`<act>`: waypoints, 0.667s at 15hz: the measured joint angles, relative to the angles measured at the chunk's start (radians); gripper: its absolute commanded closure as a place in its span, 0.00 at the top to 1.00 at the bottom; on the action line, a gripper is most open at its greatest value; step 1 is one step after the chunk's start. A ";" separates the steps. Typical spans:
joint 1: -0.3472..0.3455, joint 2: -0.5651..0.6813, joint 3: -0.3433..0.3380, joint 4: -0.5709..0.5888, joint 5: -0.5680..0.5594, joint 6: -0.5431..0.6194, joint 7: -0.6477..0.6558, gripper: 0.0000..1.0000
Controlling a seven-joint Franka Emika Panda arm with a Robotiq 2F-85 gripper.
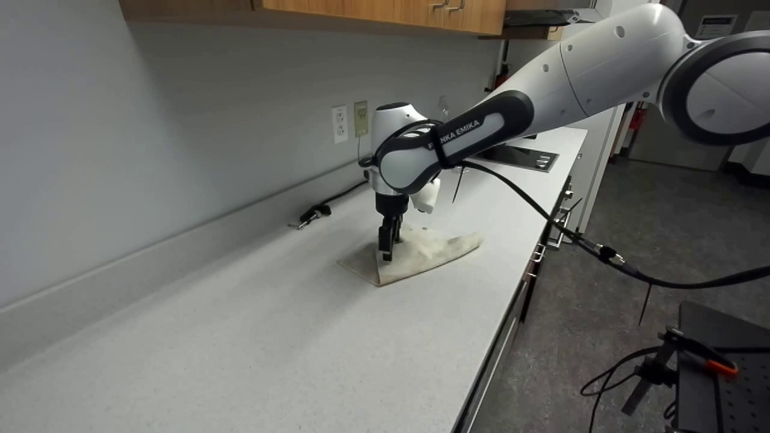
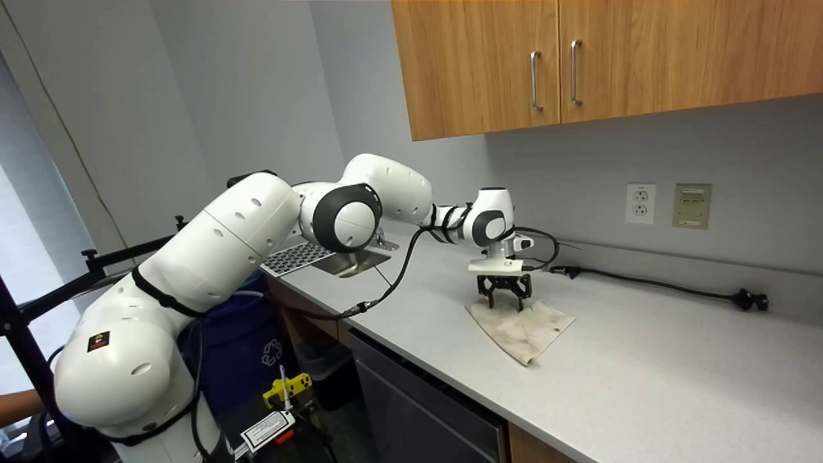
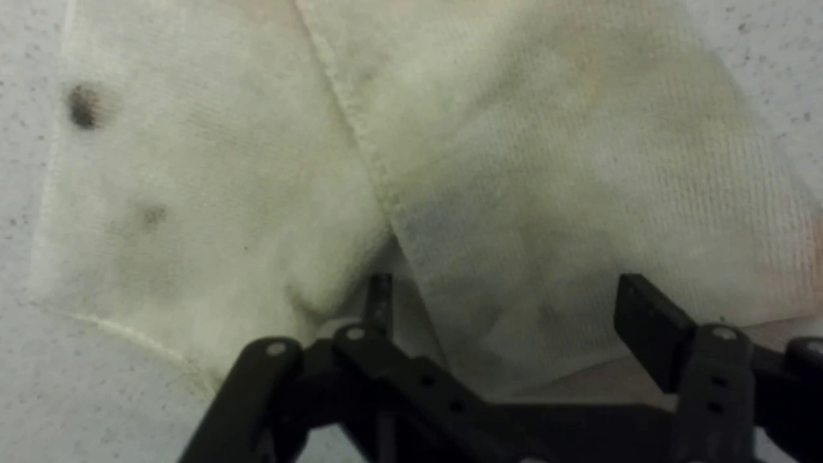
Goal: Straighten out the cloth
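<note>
An off-white, stained cloth (image 1: pixel 430 252) lies crumpled and partly folded over itself on the grey-white counter (image 1: pixel 258 337). It also shows in an exterior view (image 2: pixel 524 334), with one corner pointing at the counter's front edge. In the wrist view the cloth (image 3: pixel 566 161) has a flap edge running diagonally down the middle, a raised fold beside the left finger and a dark spot at the left. My gripper (image 3: pixel 506 286) is open, fingers pointing down over the cloth, with a wide gap between them. The gripper shows low at the cloth in both exterior views (image 1: pixel 392 249) (image 2: pixel 506 308). Whether the fingertips touch cloth is unclear.
A black cable with a clamp-like end (image 1: pixel 316 213) lies along the wall behind the cloth; it also shows in an exterior view (image 2: pixel 746 299). Wooden cabinets (image 2: pixel 617 64) hang above. A sink (image 2: pixel 353 262) lies farther along the counter. A loose cable hangs from the arm.
</note>
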 measured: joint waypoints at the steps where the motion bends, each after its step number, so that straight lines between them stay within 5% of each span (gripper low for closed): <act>1: -0.004 0.000 0.005 0.001 0.003 -0.016 0.000 0.89; 3: -0.013 0.001 0.015 0.001 0.014 -0.043 0.000 0.88; 5: -0.020 0.004 0.021 0.001 0.027 -0.063 0.000 0.62; 10: -0.031 0.006 0.028 0.010 0.042 -0.073 0.000 0.25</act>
